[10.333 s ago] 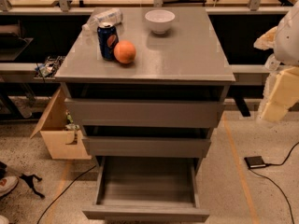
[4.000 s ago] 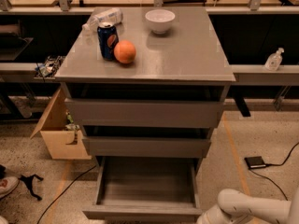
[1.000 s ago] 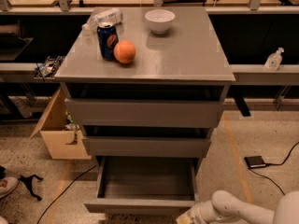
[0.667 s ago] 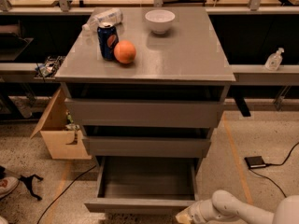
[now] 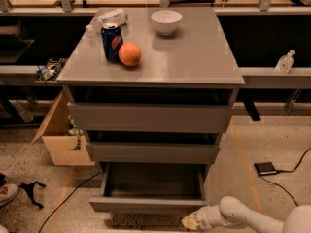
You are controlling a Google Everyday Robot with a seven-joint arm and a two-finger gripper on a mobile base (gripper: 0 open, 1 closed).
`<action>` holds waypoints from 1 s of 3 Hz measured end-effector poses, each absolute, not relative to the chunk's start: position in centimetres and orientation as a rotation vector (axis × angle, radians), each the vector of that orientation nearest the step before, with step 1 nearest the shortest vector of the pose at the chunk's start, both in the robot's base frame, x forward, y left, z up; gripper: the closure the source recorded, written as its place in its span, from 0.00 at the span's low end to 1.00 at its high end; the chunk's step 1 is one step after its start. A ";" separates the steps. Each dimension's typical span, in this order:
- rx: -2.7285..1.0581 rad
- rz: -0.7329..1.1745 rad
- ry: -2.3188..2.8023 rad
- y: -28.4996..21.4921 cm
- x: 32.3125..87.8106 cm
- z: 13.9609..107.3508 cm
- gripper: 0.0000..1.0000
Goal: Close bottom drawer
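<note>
The bottom drawer (image 5: 150, 204) is the lowest and narrowest grey drawer of the cabinet (image 5: 151, 115). It stands pulled out, and its empty grey box (image 5: 153, 179) shows from above. My gripper (image 5: 190, 221) is at the end of a white arm that comes in from the lower right. It sits low, just in front of the right end of the drawer's flat front, close to it or touching it. The two upper drawers (image 5: 150, 118) are pushed in.
On the cabinet top stand a blue can (image 5: 112, 42), an orange (image 5: 129, 54), a white bowl (image 5: 166, 22) and a plastic bottle (image 5: 108, 18). A cardboard box (image 5: 60, 137) stands on the floor at the left. A small black device with a cable (image 5: 266, 168) lies at the right.
The arm swung down from the upper right to the floor in front of the drawer. Over the last second the gripper stays by the drawer front's right end, and the drawer looks slightly less pulled out.
</note>
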State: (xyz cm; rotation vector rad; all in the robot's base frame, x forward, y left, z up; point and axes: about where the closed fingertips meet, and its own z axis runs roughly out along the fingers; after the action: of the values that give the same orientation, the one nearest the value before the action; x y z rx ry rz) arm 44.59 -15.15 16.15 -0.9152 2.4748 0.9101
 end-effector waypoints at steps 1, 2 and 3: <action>-0.889 0.903 2.461 -14.9 44.8 16.0 1.00; -0.815 0.839 2.392 -15.2 46.3 16.3 1.00; -0.734 0.769 2.304 -15.7 48.7 16.7 1.00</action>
State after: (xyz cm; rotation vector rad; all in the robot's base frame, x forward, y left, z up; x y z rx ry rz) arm 48.72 -15.69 16.67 -0.7344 2.3035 0.7687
